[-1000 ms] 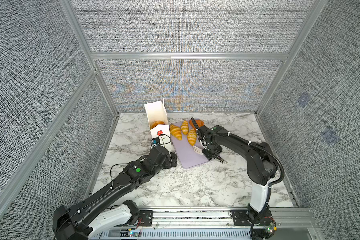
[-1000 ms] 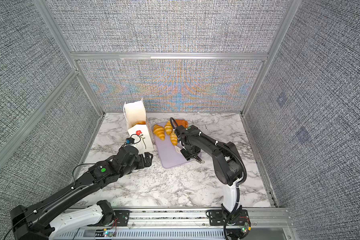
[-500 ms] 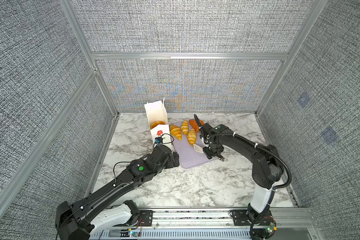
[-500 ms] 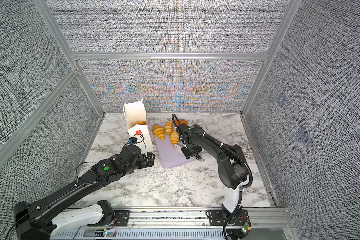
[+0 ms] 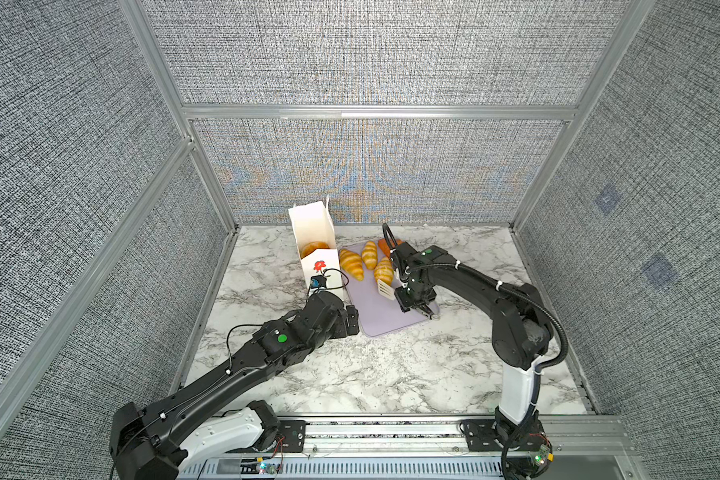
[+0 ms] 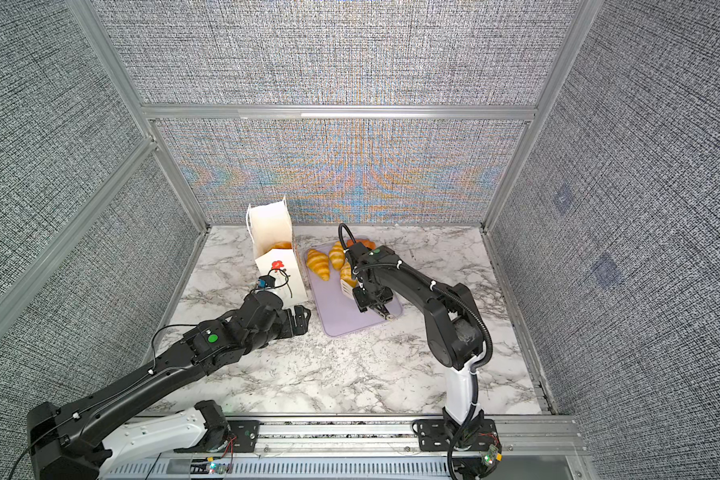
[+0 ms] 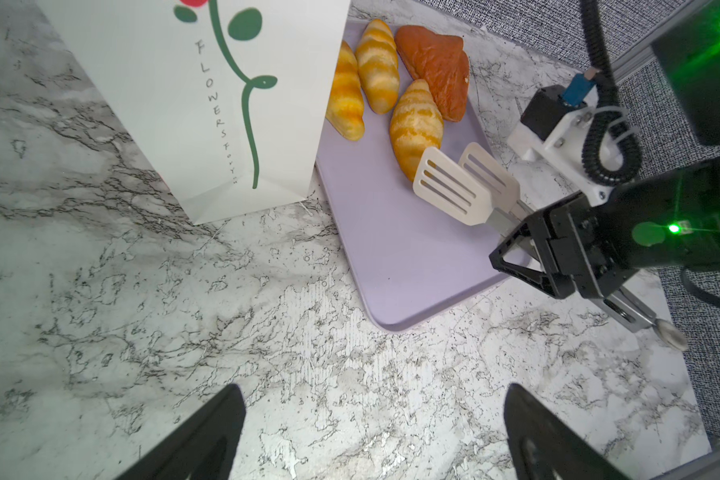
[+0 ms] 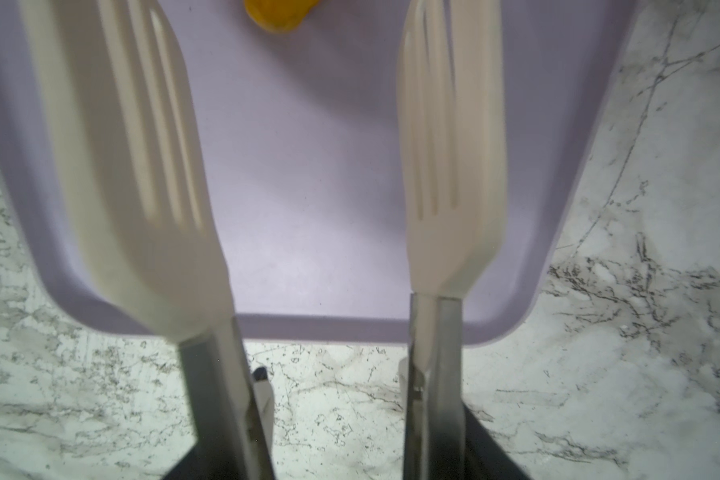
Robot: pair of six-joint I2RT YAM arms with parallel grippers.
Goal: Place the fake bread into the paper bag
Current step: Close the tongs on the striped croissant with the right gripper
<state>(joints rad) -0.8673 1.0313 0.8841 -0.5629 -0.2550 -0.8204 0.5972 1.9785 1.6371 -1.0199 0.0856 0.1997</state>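
Note:
The white paper bag (image 5: pixel 312 232) (image 6: pixel 271 232) with its red flower stands upright at the back left, and a golden bread piece (image 5: pixel 313 249) shows inside it. Three striped croissants (image 5: pixel 351 264) (image 7: pixel 416 120) and a darker orange-brown triangular piece (image 7: pixel 435 66) lie on the lilac tray (image 5: pixel 379 320). My right gripper (image 5: pixel 414 299) (image 8: pixel 333 386) is shut on the handles of white slotted tongs (image 7: pixel 454 187) (image 8: pixel 142 166). Their blades stand apart at the near end of the nearest croissant (image 8: pixel 275 16), with its tip between them. My left gripper (image 5: pixel 352 320) (image 7: pixel 371 390) is open over bare marble by the bag's foot.
The marble table (image 5: pixel 391 374) is walled by grey fabric panels with aluminium posts (image 5: pixel 208 187). The tray's near corner (image 7: pixel 391 324) lies close to my left gripper. A cable loop (image 5: pixel 387 237) rises from the right wrist, beside the orange-brown piece.
The tongs' blades have spread apart and now point at the nearest croissant. The right arm has shifted slightly toward the back of the tray. The left arm has crept a little toward the bag.

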